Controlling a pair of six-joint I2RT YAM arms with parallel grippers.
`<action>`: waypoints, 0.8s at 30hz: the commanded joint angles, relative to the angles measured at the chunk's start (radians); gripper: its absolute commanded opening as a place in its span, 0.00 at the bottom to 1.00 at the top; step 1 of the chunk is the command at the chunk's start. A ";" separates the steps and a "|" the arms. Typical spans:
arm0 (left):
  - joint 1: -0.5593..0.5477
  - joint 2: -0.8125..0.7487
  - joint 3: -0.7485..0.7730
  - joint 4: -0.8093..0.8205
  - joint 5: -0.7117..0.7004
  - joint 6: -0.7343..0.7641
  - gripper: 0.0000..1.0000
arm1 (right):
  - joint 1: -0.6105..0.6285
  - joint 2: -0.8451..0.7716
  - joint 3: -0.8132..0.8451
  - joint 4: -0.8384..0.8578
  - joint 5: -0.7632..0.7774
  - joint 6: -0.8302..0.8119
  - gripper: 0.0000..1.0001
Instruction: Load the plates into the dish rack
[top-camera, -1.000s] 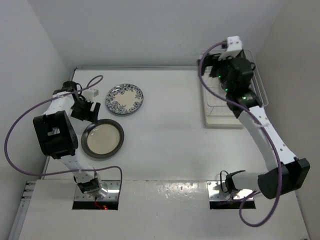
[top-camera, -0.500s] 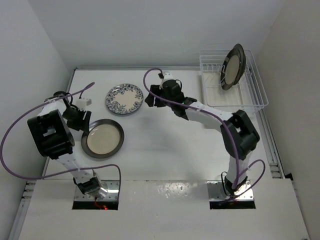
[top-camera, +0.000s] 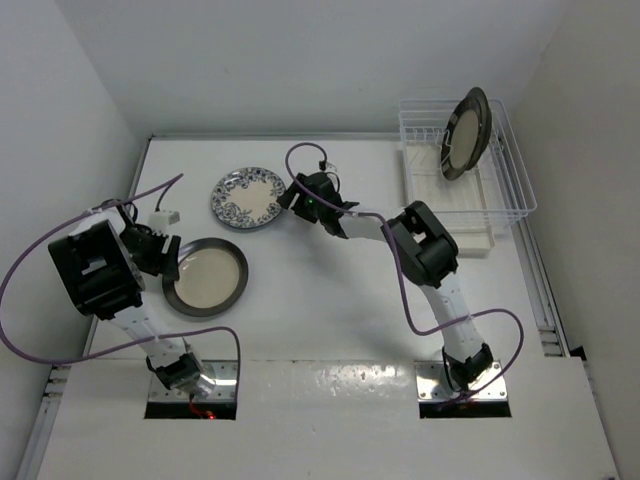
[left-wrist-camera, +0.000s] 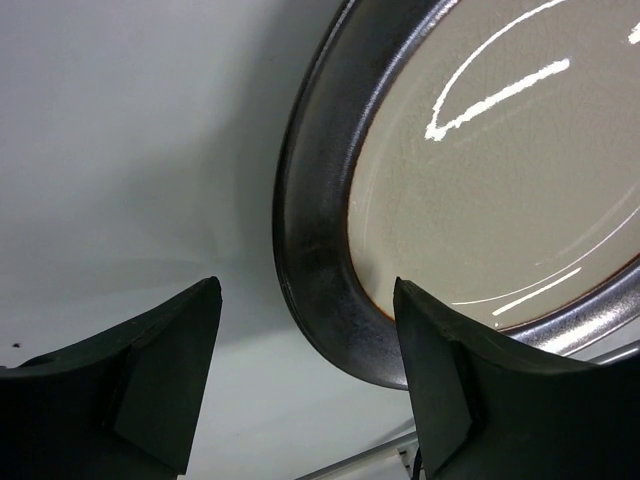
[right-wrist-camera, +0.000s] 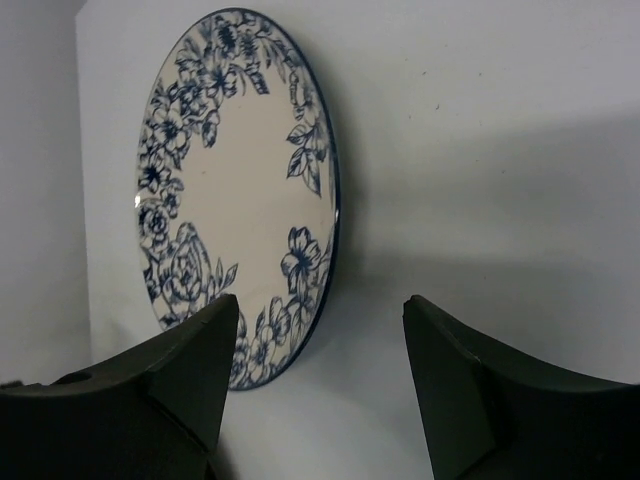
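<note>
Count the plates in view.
4: blue floral plate flat on the table, dark-rimmed plate flat nearer the left arm's base, two leaning plates in the dish rack. Others may hide behind them.

A plain white table (top-camera: 330, 290) fills the middle of the overhead view. It is closed in by a pale back wall (top-camera: 300, 60) across the top of the frame and by slanting side walls, the left wall (top-camera: 50, 130) in grey shade and the right wall (top-camera: 595, 110) a little brighter. Along the bottom runs a glossy white ledge (top-camera: 330, 385) that catches patchy glare, and a metal rail (top-camera: 548, 290) follows the table's right edge. The light is soft and even, casting only faint shadows.
</note>
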 joint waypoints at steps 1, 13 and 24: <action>0.012 -0.009 -0.007 -0.010 0.046 0.029 0.74 | 0.017 0.046 0.098 -0.002 0.081 0.116 0.67; 0.012 -0.029 -0.016 -0.019 0.066 0.038 0.73 | 0.033 0.247 0.297 -0.119 0.146 0.312 0.56; 0.012 -0.020 0.027 -0.047 0.095 0.038 0.73 | 0.031 0.300 0.314 -0.178 0.131 0.431 0.00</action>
